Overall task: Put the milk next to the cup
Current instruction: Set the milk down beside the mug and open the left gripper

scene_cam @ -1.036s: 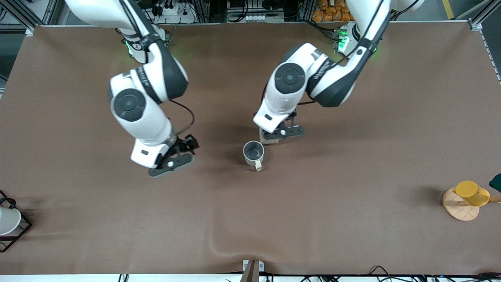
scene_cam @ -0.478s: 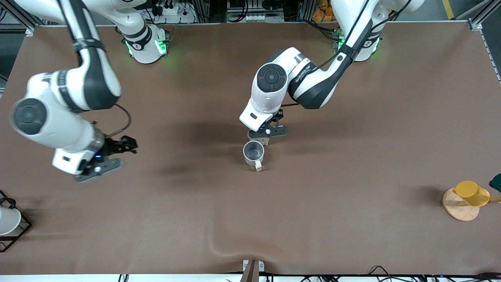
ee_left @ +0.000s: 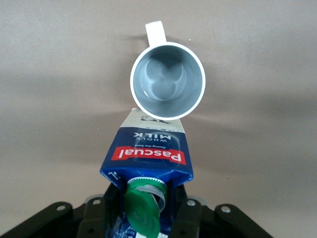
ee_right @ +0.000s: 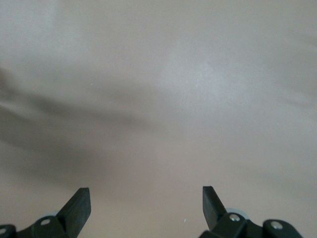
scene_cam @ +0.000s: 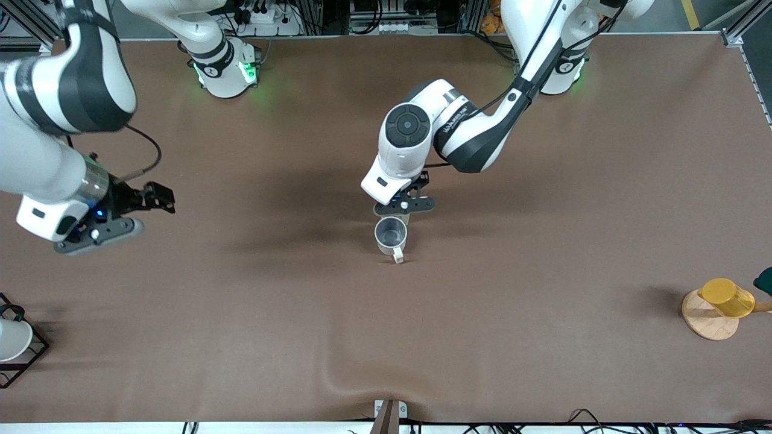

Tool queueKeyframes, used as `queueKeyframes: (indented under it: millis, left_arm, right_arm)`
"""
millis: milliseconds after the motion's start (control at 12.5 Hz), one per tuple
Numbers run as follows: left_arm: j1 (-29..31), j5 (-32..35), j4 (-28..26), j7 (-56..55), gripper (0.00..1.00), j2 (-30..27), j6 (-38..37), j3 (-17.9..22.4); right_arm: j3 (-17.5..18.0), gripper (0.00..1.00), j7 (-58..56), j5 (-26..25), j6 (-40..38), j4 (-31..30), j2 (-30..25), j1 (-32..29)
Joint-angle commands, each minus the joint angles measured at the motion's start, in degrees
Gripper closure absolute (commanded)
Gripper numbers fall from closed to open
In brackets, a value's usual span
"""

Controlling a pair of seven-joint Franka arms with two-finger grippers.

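While gripping the milk (ee_left: 148, 163), left tool (ee_left: 148, 208) hovers beside cup (ee_left: 167, 81).

Milk (ee_left: 148, 156) carton: "Pascual" on red band; "WHOLE MILK" above it, on blue panel.

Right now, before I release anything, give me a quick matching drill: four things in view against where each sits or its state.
Things:
1. milk
2. cup
3. right tool
4. yellow cup

Places or states:
A. on a wooden disc
B. open over bare table
C. gripped in the left tool
D. upright mid-table, empty, handle toward the front camera

Pairs: 1-C, 2-D, 3-B, 4-A
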Motion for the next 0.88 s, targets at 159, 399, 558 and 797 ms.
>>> queueKeyframes:
  millis: [159,399,558,797]
  left_arm:
    - [-0.87,1.07,2.17,-1.57,0.00,1.40,0.67,0.63]
    - [0.53,1.51,3.14,-1.39,0.00,-4.12,-2.74,1.25]
    - [3.95,1.60,3.14,-0.87,0.00,-10.53,-6.09,2.13]
    - [14.40,1.42,2.87,7.00,0.00,-20.20,-12.40,1.69]
  right_arm:
    - [1.12,0.00,0.50,0.10,-7.62,-2.14,-8.39,-5.84]
    - [1.03,0.00,-0.03,0.01,-10.62,-0.66,-10.08,-6.37]
    - [1.47,0.00,-0.56,-0.07,-12.99,2.24,-9.90,-8.47]
    - [0.95,0.00,-1.88,-0.87,-14.49,4.10,-9.81,-8.66]
